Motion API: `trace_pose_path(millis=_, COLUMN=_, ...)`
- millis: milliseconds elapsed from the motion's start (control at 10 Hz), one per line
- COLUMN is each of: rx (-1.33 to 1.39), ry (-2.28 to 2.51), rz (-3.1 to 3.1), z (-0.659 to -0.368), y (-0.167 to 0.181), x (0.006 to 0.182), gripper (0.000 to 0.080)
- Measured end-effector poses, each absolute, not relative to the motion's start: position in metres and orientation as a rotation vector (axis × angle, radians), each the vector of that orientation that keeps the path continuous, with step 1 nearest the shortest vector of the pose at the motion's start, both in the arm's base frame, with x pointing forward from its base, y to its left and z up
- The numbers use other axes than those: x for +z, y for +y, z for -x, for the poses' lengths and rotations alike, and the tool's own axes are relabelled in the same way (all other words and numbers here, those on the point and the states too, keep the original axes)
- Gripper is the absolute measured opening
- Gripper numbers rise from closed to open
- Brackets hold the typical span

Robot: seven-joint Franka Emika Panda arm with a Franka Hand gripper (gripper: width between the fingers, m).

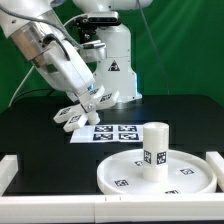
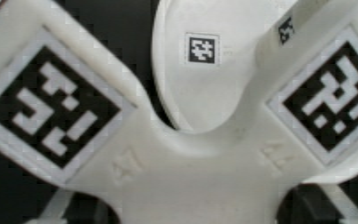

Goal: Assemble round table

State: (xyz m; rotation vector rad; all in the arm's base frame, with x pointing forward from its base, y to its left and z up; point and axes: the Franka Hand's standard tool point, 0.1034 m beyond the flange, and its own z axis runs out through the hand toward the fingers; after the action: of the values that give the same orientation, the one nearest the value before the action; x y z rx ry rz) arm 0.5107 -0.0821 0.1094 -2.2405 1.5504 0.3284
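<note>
The round disc top [image 1: 125, 172] lies flat at the front right of the exterior view. The short thick leg [image 1: 155, 146] stands upright on it. My gripper [image 1: 84, 106] comes down from the upper left and is shut on the cross-shaped foot [image 1: 72, 117], holding it in the air to the left of the marker board [image 1: 112, 133]. In the wrist view the foot [image 2: 185, 165] fills the picture, with two tagged arms spreading out from my gripper [image 2: 190, 205]. Through the gap between the arms shows a white surface with a small tag [image 2: 201, 48]; I cannot tell which part it is.
The white robot pedestal [image 1: 118, 68] with a warning triangle stands behind the marker board. White rails run along the table's front edge [image 1: 60, 205], with raised ends at the left [image 1: 8, 168] and right [image 1: 212, 160]. A green curtain hangs behind.
</note>
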Motion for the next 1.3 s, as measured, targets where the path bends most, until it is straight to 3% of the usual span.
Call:
trace_pose_path(millis=100, rx=0.281, ry=1.571, rz=2.307, z=-0.515, y=-0.075, x=0.115, gripper=0.0439)
trace_pose_path(millis=300, rx=0.116, ry=1.462, rz=2.531, z=-0.541, y=-0.039, x=0.142, gripper=0.0439)
trace_pose_path(millis=500, rx=-0.013, ry=1.399, rz=2.652, z=-0.556, y=0.0, x=0.153, gripper=0.0439)
trace_pose_path(millis=1300, rx=-0.111, ry=1.352, rz=2.683, z=-0.56, y=0.03, x=0.144, gripper=0.044)
